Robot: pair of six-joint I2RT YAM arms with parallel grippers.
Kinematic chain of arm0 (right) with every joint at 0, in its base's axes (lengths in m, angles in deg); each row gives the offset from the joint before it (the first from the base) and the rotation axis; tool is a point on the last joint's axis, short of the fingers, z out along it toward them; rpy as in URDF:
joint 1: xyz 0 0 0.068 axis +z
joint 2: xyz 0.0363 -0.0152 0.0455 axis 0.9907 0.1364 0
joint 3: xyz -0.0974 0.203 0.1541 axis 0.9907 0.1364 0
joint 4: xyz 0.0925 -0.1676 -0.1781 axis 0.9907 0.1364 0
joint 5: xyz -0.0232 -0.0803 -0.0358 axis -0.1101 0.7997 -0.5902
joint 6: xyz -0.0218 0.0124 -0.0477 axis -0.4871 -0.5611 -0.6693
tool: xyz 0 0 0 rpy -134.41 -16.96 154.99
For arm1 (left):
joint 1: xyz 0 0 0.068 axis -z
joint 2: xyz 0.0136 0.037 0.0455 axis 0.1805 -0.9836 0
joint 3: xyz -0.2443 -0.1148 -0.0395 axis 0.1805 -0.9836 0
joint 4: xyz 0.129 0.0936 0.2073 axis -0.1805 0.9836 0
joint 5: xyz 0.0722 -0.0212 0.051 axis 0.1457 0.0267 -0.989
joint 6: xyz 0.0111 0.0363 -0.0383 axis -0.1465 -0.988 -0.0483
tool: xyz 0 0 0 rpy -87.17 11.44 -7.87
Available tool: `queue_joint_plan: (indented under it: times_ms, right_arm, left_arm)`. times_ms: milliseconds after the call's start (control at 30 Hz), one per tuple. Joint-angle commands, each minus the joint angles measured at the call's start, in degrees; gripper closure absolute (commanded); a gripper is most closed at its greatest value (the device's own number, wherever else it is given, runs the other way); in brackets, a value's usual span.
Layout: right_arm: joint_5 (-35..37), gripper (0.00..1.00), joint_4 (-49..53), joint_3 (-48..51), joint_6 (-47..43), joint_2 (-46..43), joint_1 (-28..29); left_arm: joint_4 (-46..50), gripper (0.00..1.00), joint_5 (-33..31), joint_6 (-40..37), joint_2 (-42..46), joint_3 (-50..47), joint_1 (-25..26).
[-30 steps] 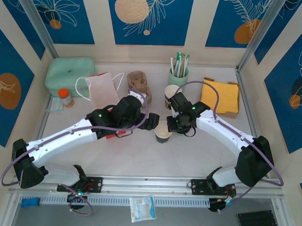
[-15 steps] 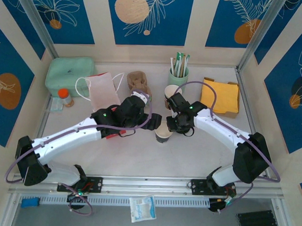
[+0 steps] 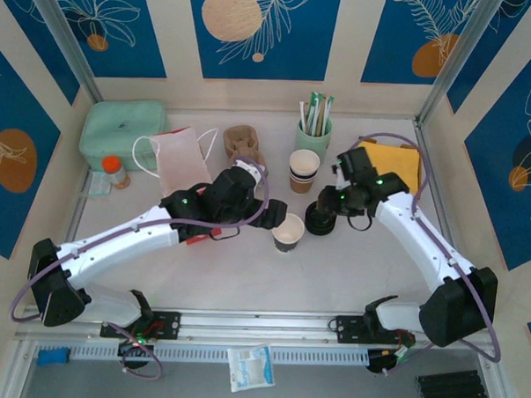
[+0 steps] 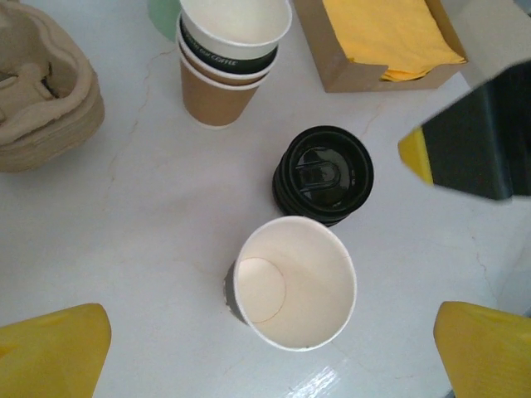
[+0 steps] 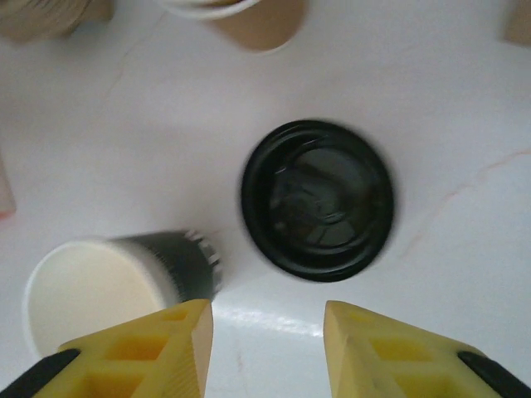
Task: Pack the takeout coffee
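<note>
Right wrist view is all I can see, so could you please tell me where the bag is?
Observer: The bag stands at the far left of the table, next to the green box and apart from the cup.
Operator: Thank you. And where is the left hand?
Observer: The left hand hovers just left of the cup, wide open and holding nothing.
</note>
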Motion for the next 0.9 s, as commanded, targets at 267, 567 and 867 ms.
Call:
queue_joint_plan:
  times_ms: [267,567,867]
  right_arm:
    - [-4.07,0.59,-0.51,-2.2,-2.64,12.8,-7.73]
    - [-4.35,0.61,-1.48,-4.07,-2.97,16.6,-7.65]
    - [-2.24,0.65,-1.55,-4.87,-3.1,19.09,-6.71]
  left_arm:
    - [-4.89,0.01,6.96,1.77,-7.98,4.62,0.04]
    - [-4.99,0.01,6.61,1.96,-8.81,4.36,0.04]
    - [-4.78,0.01,6.42,1.58,-8.7,4.61,0.04]
